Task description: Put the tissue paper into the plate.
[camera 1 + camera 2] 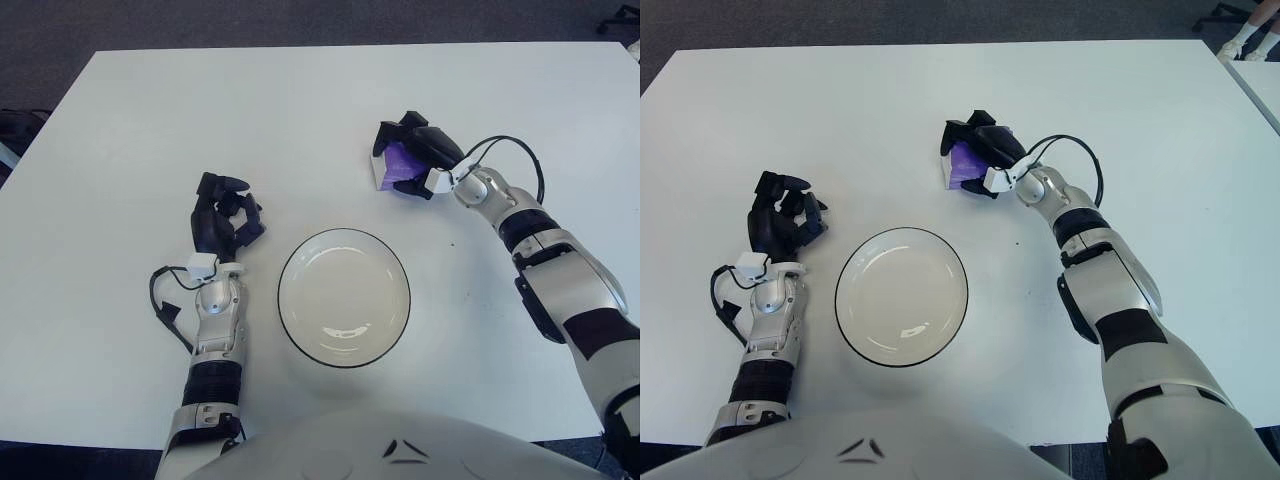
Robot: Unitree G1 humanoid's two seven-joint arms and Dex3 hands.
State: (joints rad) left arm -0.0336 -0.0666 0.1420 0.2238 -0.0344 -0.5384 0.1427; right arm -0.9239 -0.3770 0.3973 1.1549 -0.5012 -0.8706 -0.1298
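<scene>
You see two head-mounted eyes | both look steeply down, close | shared: white rectangular table [150, 120], black-rimmed round white plate [901, 296] lower centre.

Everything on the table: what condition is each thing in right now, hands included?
Tissue paper: purple pack, gripped, beyond the plate.
Plate: upright, holds nothing.
Right hand: fingers closed around the tissue paper.
Left hand: left of the plate, fingers curled, holding nothing.
Table: white.
</scene>
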